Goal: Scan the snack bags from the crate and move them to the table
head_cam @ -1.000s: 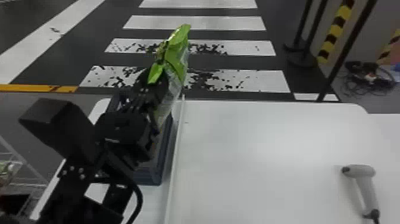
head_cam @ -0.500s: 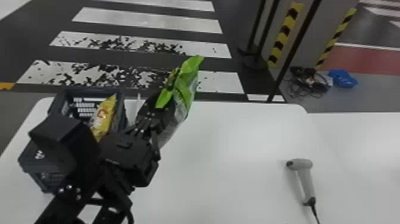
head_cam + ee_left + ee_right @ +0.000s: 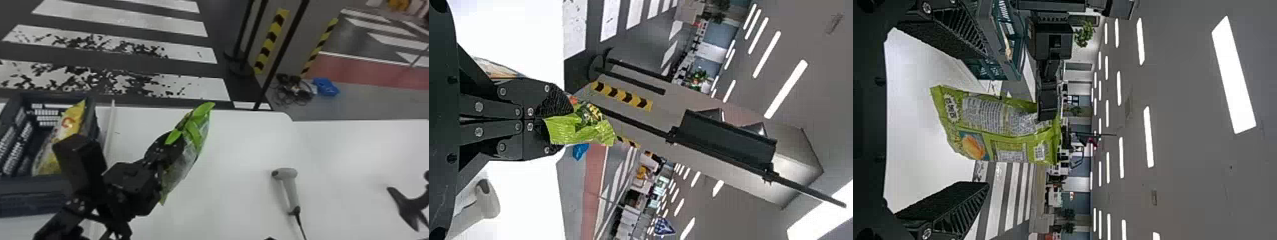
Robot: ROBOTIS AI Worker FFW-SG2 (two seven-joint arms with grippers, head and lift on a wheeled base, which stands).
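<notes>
While a smooth white bench [image 3: 242, 198] runs across the lower frame in the head view, a dark floor with white painted stripes [image 3: 121, 19] fills the upper left. At the upper right stand black poles [image 3: 282, 48] and 2 strips of black-and-yellow hazard tape [image 3: 271, 41], with tangled cables [image 3: 295, 91] and a blue object [image 3: 325, 86] on the grey floor. Bright ceiling lights [image 3: 1233, 75] show in the right wrist view.

Dark, rigid plastic with slotted walls forms the crate [image 3: 41, 191] at left, where a glossy yellow snack bag [image 3: 71, 123] leans. Crinkled film makes up the green snack bag [image 3: 191, 143], whose back carries a grey printed panel. Its top edge is pinched by the clenched left end effector [image 3: 170, 146], the bag hanging tilted above the bench near the centre. Rounded and pale grey, the scanner [image 3: 287, 178] lies at lower right, its black cord [image 3: 300, 223] trailing down. Outside the head view, the right end effector [image 3: 403, 209] has its fingers spread, holding nothing.

Compared with 1.0 s ago, the green snack bag has gone from over the crate to over the bench, and the head view has turned rightward.
</notes>
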